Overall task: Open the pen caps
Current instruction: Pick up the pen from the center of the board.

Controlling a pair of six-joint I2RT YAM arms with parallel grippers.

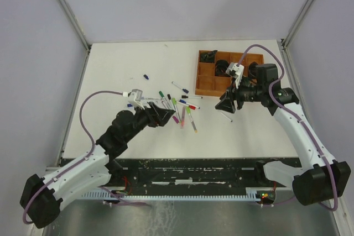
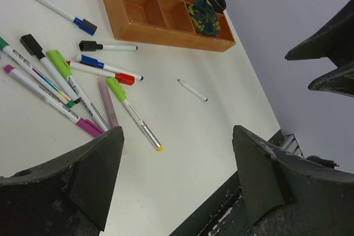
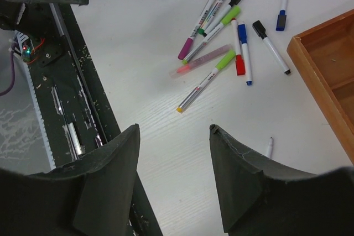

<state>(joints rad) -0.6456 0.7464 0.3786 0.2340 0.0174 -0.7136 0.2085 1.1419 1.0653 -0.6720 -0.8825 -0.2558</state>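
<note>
left gripper (image 2: pixel 178 131): released, jaws spread wide with nothing between them; it hovers over the table (image 1: pixel 127 131) just near-left of the heap of pens.
right gripper (image 3: pixel 174 127): released too, jaws apart and empty; it hangs to the right of the heap, near the tray's near-left corner.
pens (image 1: pixel 180 109): a loose heap in the middle of the table, between the two grippers, with the barrels crossing and touching one another.
blue-ended pen (image 1: pixel 180 87): lies apart from the heap on its far side.
short white pen (image 2: pixel 192 90): thin, lying alone to the right of the heap, close to the right gripper.
pen caps (image 2: pixel 60 62): green, black, blue and red ones sit on the ends of pens in the heap.
yellow tip (image 2: pixel 157 147): bare, on the pen at the near-right edge of the heap.
tray (image 2: pixel 166 32): brown with compartments, at the far right of the table; dark objects sit in some of its far compartments.
small blue piece (image 1: pixel 146 76): lies alone far-left of the heap, too small to identify.
</note>
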